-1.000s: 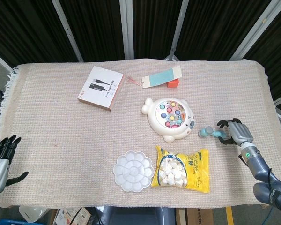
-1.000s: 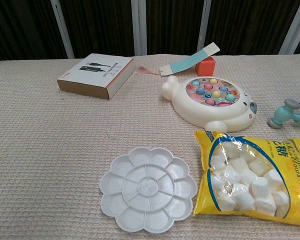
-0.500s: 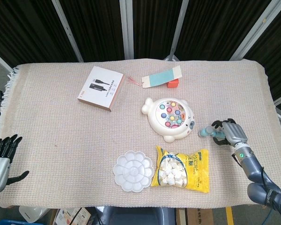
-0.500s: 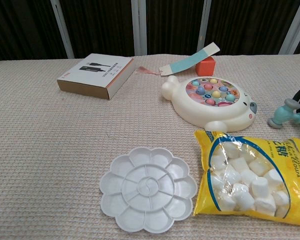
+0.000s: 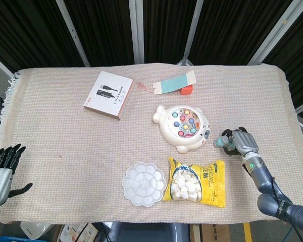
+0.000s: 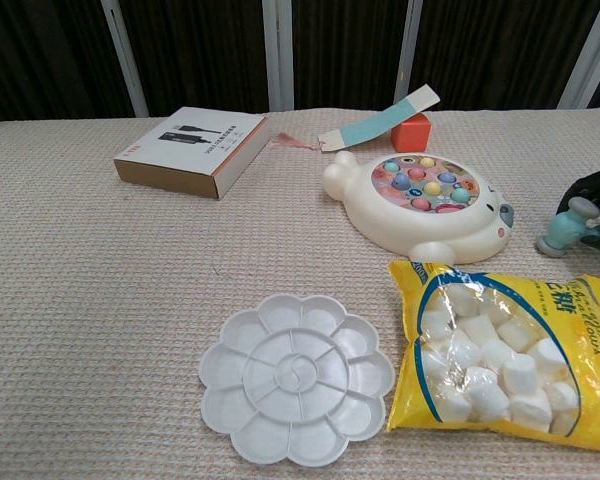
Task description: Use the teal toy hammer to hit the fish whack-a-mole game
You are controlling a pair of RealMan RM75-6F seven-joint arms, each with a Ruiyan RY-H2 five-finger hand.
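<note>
The teal toy hammer (image 5: 222, 141) lies on the cloth just right of the white fish whack-a-mole game (image 5: 183, 126), its grey-tipped head (image 6: 565, 228) pointing toward the fish (image 6: 420, 205). My right hand (image 5: 241, 142) hangs over the hammer's handle, and its dark fingers (image 6: 592, 186) arch above the head without clearly closing on it. The handle is mostly hidden under the hand. My left hand (image 5: 2, 169) stays off the table's lower left edge with its fingers spread and nothing in it.
A yellow marshmallow bag (image 5: 196, 181) lies just in front of the fish and hammer, with a white flower palette (image 5: 144, 184) to its left. A white box (image 5: 108, 94), a teal card (image 5: 174, 82) and a red block (image 5: 186, 90) sit further back.
My right hand has slid left along the hammer's handle toward its head, and its fingers now arch over the head. The hammer and left hand have not moved.
</note>
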